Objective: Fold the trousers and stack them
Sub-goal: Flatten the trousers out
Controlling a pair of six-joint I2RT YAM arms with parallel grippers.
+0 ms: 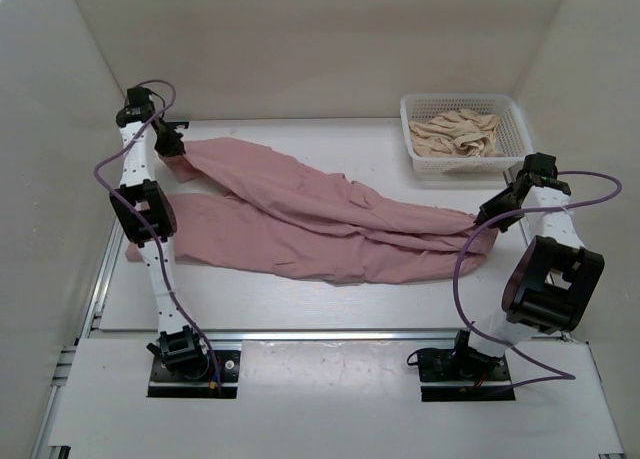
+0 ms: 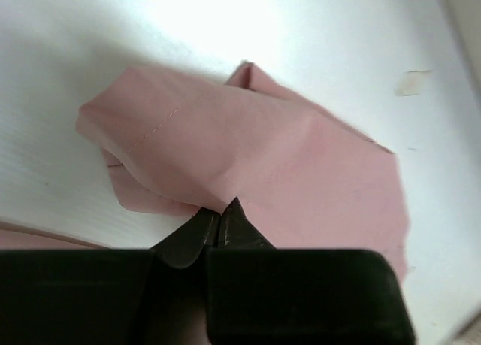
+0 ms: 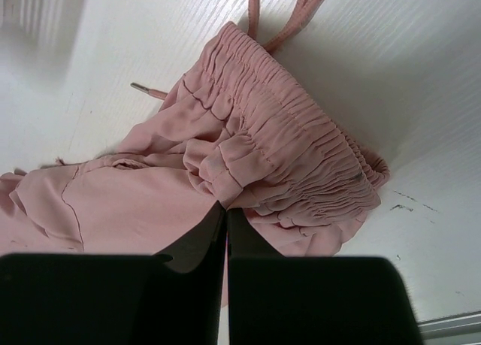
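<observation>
From up top the trousers sprawl across the white surface, legs to the left, waist to the right, near a basket of beige cloth. The left fingers sit at the far leg end, the right fingers at the waist. Left wrist cam: fingers pinched shut on a fold of the leg end. Right wrist cam: fingers clamped together on the gathered waistband, cords trailing beyond. Looks thin, floppy and light, so I'd grab hems and waistband, not mid-leg
</observation>
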